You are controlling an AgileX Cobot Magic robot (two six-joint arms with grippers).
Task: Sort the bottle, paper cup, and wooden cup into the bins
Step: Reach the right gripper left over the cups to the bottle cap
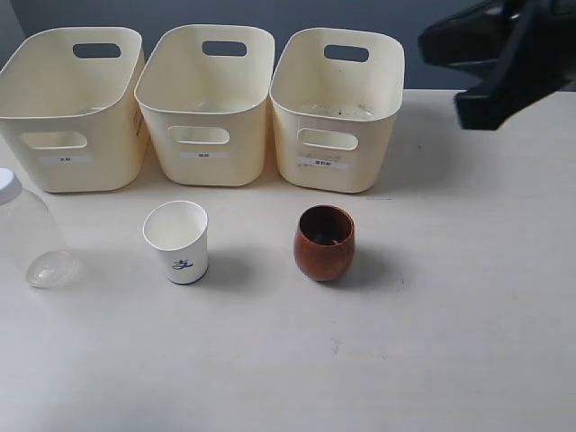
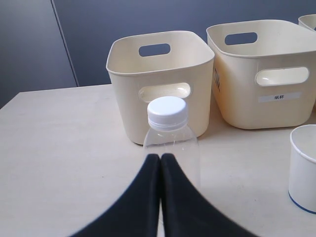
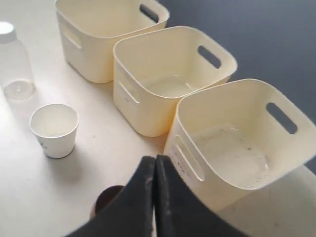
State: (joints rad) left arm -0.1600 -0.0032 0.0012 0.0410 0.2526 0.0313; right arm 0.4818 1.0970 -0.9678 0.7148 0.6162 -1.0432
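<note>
Three cream bins stand in a row at the back: left bin (image 1: 67, 108), middle bin (image 1: 207, 103), right bin (image 1: 337, 108). The clear bottle (image 1: 31, 234) with a white cap stands at the far left edge. In front of the bins, the white paper cup (image 1: 177, 241) and the brown wooden cup (image 1: 324, 243) stand upright. My left gripper (image 2: 160, 158) is shut and empty, just short of the bottle (image 2: 169, 131). My right gripper (image 3: 155, 160) is shut and empty, held high to the right of the right bin (image 3: 237, 138). The right arm (image 1: 504, 54) shows at the top right.
The pale table (image 1: 432, 360) spreads bare in front of and to the right of the cups. A dark wall (image 2: 98, 24) rises behind the bins. The paper cup (image 2: 303, 170) stands to one side of the bottle in the left wrist view.
</note>
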